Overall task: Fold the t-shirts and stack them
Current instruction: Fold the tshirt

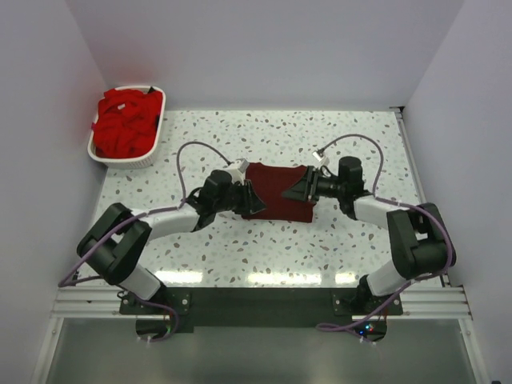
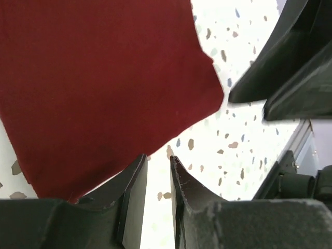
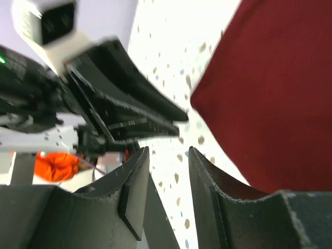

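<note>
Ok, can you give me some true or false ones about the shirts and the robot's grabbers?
1. The maroon t-shirt lies on the table between the left gripper and the right gripper. True.
2. The white basket sits at the table's right side. False: it is in the far left corner.
3. The red t-shirts are piled in the basket. True.
4. The right gripper is pinching the maroon t-shirt. False: its jaws are apart with nothing between them.
</note>
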